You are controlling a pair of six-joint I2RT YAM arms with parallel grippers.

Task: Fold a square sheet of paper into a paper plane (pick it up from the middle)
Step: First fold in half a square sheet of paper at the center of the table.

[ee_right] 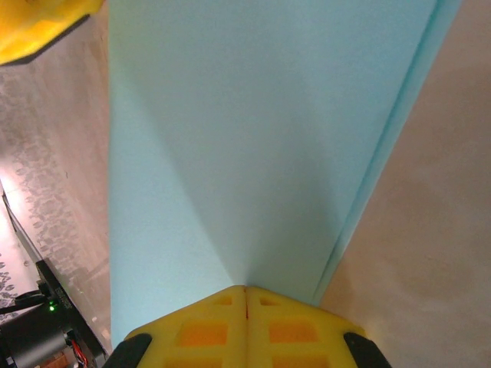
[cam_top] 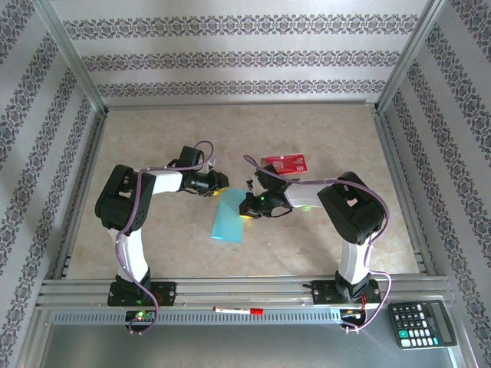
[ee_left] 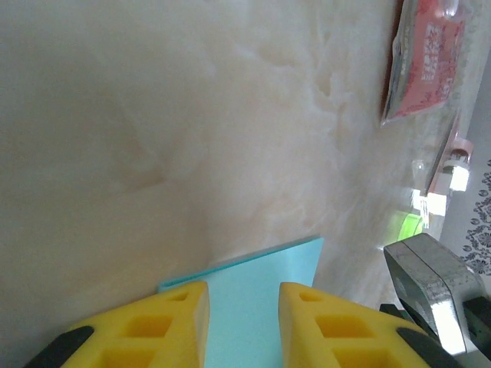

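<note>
- Pressing down on the sheet of paper [cam_top: 228,224] at one edge is the right claw [ee_right: 245,290], its fingers pressed flat together. The blue sheet fans out from the tips, with a doubled edge along one side.
- The sheet sits near the middle of the tabletop [cam_top: 153,138], between the two arms and apart from the edges.
- The left claw [ee_left: 242,290] stands narrowly parted at the sheet's far end. The blue shows through the gap, and I see no grip there.
- The fold in hand probably goes best with a firm right press while the left claw lines up the layers and then presses slowly along the crease, since thin paper buckles and slips easily.
- The red packet [cam_top: 285,163] lies just beyond the right claw, toward the far edge. It looks sealed, and I cannot tell what is inside.
</note>
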